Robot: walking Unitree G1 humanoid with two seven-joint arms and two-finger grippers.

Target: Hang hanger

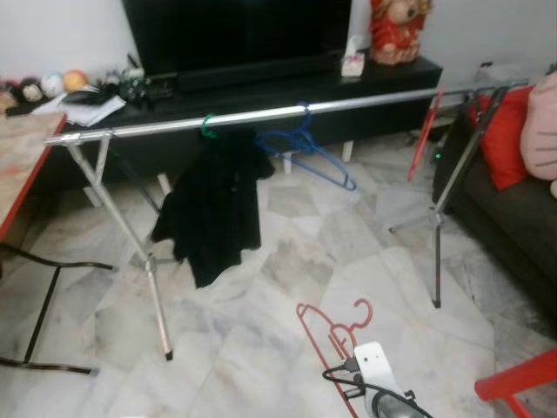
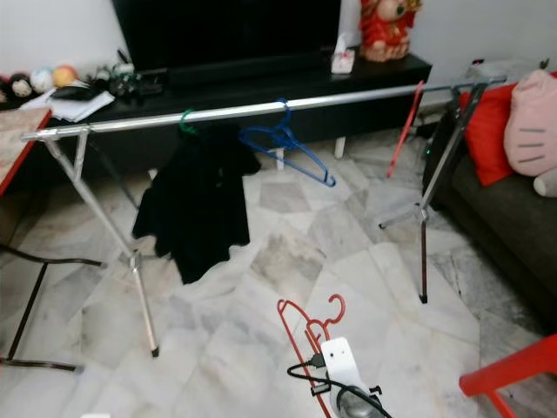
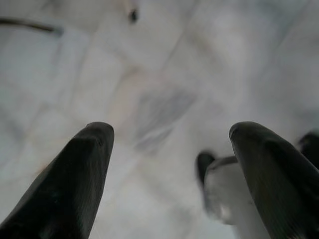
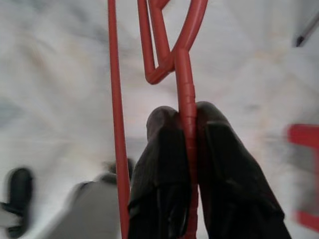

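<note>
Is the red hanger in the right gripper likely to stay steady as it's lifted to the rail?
Probably stiff and light: the red hanger is thin moulded plastic. The right gripper pinches one narrow bar, so it may swivel. Its open hook should catch the rail easily.

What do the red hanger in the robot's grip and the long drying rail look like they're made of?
The red hanger, clamped in the right gripper, looks like moulded plastic: uniform colour, rounded bars with a ridged neck, slight sheen. The rail looks like bare metal tube, probably steel or aluminium: silvery and reflective with a bright highlight along it.
</note>
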